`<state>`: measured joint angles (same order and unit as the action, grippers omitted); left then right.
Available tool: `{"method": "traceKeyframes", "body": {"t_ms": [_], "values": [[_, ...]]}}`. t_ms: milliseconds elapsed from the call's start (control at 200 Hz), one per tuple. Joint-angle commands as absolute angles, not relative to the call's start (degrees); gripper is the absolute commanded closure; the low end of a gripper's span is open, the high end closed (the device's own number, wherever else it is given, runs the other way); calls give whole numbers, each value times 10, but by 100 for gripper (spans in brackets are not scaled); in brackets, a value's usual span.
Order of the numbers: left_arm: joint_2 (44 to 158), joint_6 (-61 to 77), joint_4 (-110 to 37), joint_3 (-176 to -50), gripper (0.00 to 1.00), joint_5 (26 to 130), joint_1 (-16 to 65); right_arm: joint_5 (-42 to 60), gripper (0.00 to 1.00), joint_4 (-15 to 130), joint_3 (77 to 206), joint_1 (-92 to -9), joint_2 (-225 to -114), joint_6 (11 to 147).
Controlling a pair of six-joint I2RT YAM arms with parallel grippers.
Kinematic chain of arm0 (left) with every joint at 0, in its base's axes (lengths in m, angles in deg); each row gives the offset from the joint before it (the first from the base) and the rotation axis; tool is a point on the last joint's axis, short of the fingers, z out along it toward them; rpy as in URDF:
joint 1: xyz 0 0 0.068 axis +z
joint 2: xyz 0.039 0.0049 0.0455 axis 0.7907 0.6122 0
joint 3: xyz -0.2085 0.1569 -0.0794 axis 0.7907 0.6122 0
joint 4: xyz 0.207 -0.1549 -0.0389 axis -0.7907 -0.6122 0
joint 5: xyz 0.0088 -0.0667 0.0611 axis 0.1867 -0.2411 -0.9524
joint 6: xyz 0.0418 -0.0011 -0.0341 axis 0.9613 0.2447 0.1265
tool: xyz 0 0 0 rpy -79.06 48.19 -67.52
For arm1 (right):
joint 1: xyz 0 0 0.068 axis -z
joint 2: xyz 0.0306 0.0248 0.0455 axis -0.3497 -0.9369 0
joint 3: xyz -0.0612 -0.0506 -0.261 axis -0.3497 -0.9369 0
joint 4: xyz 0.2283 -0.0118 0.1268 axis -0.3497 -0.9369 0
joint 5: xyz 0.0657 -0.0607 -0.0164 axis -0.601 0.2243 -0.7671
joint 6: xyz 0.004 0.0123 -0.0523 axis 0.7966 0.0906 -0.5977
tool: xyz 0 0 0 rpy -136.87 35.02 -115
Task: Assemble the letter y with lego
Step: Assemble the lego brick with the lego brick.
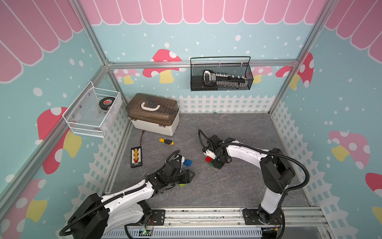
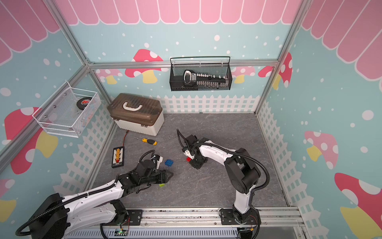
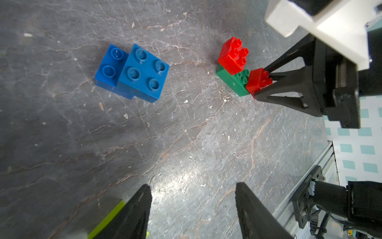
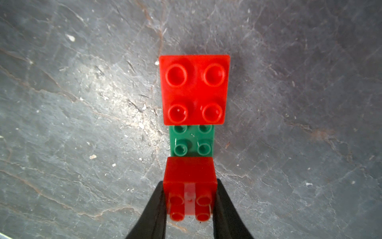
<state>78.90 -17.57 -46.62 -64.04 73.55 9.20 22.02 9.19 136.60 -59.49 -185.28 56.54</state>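
Note:
Two blue lego bricks (image 3: pixel 134 72), joined with an offset, lie on the grey table; both top views show them (image 1: pixel 187 162) (image 2: pixel 169 162). A red brick (image 4: pixel 195 89) sits on the far end of the dark-green brick (image 4: pixel 191 140). My right gripper (image 4: pixel 190 198) is shut on a second red brick (image 4: pixel 190 175), tilted with its studs toward the gripper, at the green brick's near end (image 3: pixel 258 81). My left gripper (image 3: pixel 193 192) stands open over bare table with nothing between its fingers. A lime-green brick (image 3: pixel 109 217) lies outside one finger, mostly hidden (image 1: pixel 182 185).
A yellow-handled screwdriver (image 1: pixel 165 141) and a black connector board (image 1: pixel 136 156) lie to the left behind the left arm. A brown-lidded toolbox (image 1: pixel 153 113) stands at the back left. Wire baskets (image 1: pixel 221 74) hang on the walls. A metal rail (image 1: pixel 206 215) runs along the front.

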Motion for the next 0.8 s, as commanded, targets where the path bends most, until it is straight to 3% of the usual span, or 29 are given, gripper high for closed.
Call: {"method": "traceKeyframes", "body": {"t_ms": [0,795], "values": [[783,-170,-469,-639,34,722,91,199,79,38,1355,-605,-1891,555],[783,-171,-461,-631,34,721,93,220,79,-11,1416,-615,-1964,597]]}}
